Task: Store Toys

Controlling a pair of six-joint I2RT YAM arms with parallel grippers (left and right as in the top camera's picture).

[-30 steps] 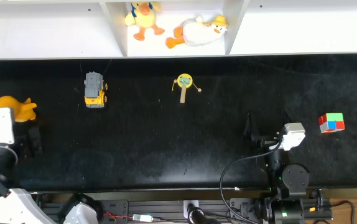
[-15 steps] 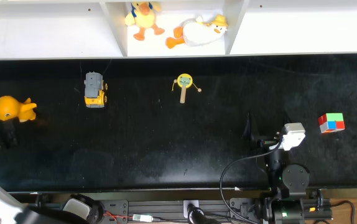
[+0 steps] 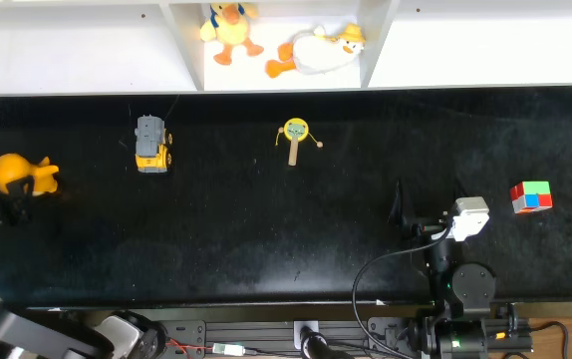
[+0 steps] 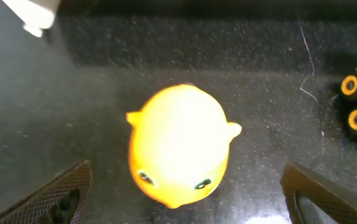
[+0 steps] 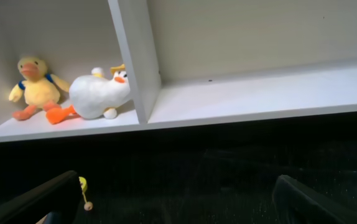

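**Left pincer open over the yellow toy**

On the black tabletop (image 3: 266, 229), below the white shelf (image 5: 241, 99), the left pincer (image 4: 194, 190) hovers wide open and empty over the round yellow animal toy (image 4: 178, 149) near the left edge. The right pincer (image 5: 172, 202) is likewise spread and empty. A white plush duck (image 5: 97, 93) and a yellow plush duck (image 5: 34, 87) sit on the shelf. A toy truck (image 3: 150, 144), colour cube (image 3: 531, 196) and rattle drum (image 3: 295, 137) lie well apart.

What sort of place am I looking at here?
Most likely a robot test bench staged as a toy corner: a black table with a toy truck, a white shelf holding a yellow plush duck, and cables along the front edge.
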